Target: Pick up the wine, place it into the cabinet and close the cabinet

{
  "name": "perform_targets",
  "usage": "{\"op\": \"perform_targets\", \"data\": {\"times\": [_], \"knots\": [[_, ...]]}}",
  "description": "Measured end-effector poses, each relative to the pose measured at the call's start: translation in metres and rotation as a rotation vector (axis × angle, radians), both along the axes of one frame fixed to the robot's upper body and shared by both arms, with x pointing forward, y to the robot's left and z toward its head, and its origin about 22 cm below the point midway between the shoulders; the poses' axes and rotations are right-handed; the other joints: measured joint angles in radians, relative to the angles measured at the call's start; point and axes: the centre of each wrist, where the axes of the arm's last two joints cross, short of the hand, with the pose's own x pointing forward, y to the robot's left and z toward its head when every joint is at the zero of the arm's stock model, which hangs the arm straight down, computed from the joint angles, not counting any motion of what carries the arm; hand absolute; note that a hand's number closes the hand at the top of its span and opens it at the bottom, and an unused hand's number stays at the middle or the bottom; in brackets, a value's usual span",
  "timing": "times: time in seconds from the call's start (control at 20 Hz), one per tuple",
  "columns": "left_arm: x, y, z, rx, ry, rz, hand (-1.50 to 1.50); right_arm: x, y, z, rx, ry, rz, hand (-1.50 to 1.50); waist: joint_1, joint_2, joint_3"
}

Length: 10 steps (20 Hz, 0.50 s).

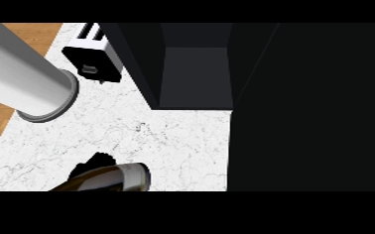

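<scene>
A dark wine bottle [110, 178] lies at seven o'clock on the white marbled worktop [176, 139], with black fingers of a hand [92, 162] at its upper side; whether they grip it cannot be told. The open black cabinet [194, 74] stands at twelve o'clock, a toaster [93, 59] at ten.
</scene>
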Motion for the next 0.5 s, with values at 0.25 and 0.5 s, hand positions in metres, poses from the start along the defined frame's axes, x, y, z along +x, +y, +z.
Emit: {"op": "perform_targets", "data": {"times": [0.25, 0.5], "knots": [[0.006, -0.024, 0.043, -0.007, -0.025, -0.004, 1.50, 0.004, -0.001, 0.000, 0.000, 0.010, 0.012, -1.50, -0.004, 0.001, -0.001], [0.030, -0.045, 0.085, -0.005, -0.061, 0.009, 1.50, 0.005, -0.003, -0.004, 0.000, 0.006, 0.009, -1.50, -0.008, 0.002, -0.001]]}}
